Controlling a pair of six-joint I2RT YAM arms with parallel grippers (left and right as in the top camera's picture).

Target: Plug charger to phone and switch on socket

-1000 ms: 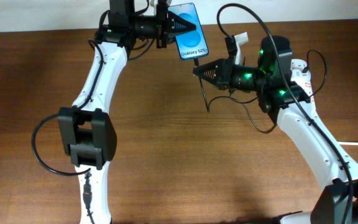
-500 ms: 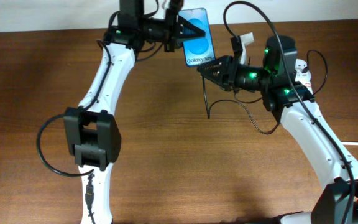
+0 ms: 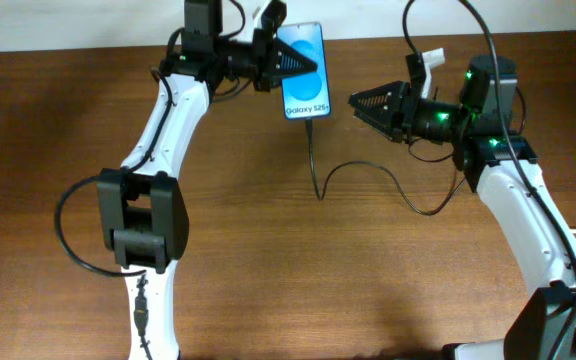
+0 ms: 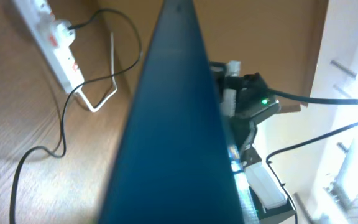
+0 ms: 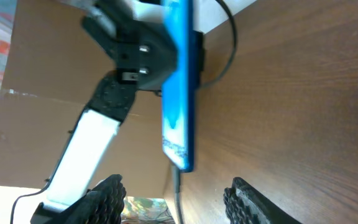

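My left gripper (image 3: 313, 68) is shut on the phone (image 3: 306, 98) and holds it above the table's far edge with the blue screen facing up. In the left wrist view the phone (image 4: 173, 124) fills the middle as a dark blue slab. The charger (image 3: 314, 160), a thin black cable, runs from the phone's bottom edge down to the table and loops off to the right. My right gripper (image 3: 354, 100) stands open to the right of the phone, clear of it. In the right wrist view the charger (image 5: 178, 190) hangs between the spread fingers (image 5: 107, 199) without touching them. The socket (image 4: 51, 37) lies on the table.
A plug (image 4: 63, 28) with a black lead sits in the socket, and a white cord (image 4: 101, 93) bends beside it. The black cable's slack (image 3: 408, 195) lies on the table under my right arm. The wall runs close behind both grippers.
My right gripper has opened, let go of the charger's connector and drawn back to the right. The cable now hangs from the phone. The left gripper shifted a little with the phone.
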